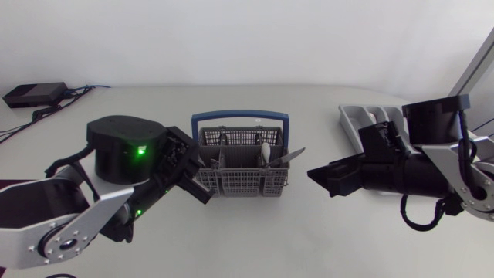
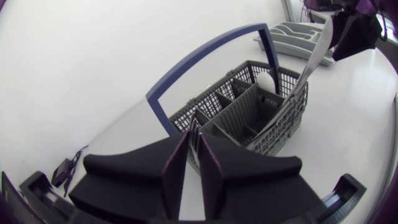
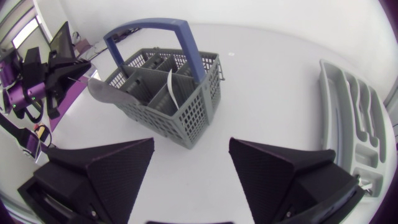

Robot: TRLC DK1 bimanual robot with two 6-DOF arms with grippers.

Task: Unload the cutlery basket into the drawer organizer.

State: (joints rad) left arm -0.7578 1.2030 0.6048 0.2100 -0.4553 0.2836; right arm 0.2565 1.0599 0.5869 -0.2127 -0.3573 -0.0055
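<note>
The grey cutlery basket (image 1: 239,181) with its blue handle (image 1: 239,116) stands mid-table. A spoon (image 1: 265,152) and a knife (image 1: 290,157) lean out of its right side. My left gripper (image 1: 204,181) sits at the basket's left corner. In the left wrist view its fingers (image 2: 177,165) are pressed from two sides on a fork (image 2: 196,129) standing in the nearest compartment. My right gripper (image 1: 323,181) hovers open to the right of the basket, holding nothing (image 3: 191,168). The grey drawer organizer (image 1: 363,123) lies at the far right, partly hidden by my right arm.
A black box (image 1: 35,94) with cables sits at the table's far left corner. Bare tabletop stretches in front of the basket and between it and the organizer (image 3: 354,118).
</note>
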